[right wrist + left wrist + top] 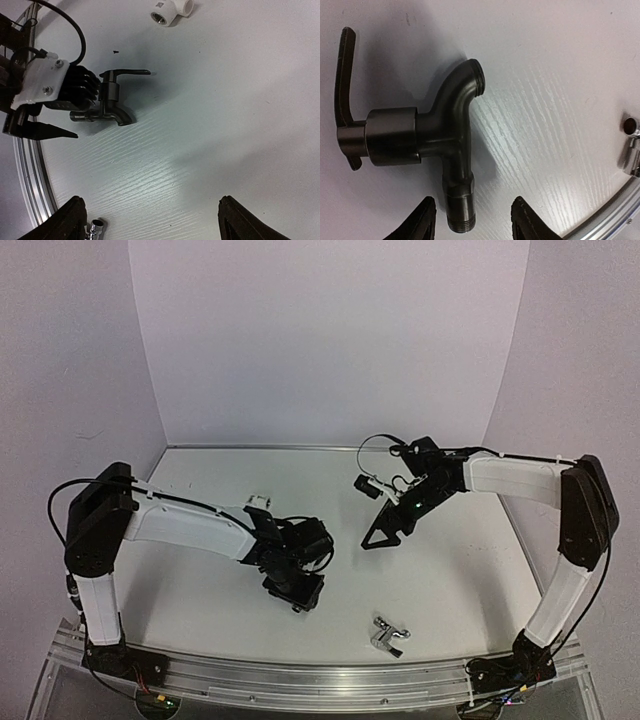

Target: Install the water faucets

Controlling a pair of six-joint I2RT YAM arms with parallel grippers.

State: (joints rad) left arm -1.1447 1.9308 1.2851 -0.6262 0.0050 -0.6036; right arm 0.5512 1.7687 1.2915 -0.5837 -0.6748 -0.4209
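While the dark faucet (435, 135) lies flat on the white table (560, 75), the left claw (473, 205) straddles its threaded end, jaws partly open with a gap on each side. Right claw (150, 210) gapes wide, holding nothing. Chrome faucet (390, 635) lies near the table's front edge.

Light falls softly from above. In the left wrist view the dark tap (452, 125) is sharp, with a soft shadow just right of it and pale glare on the table (560, 75) beyond; the chrome tap (632, 145) far right of it blurs.
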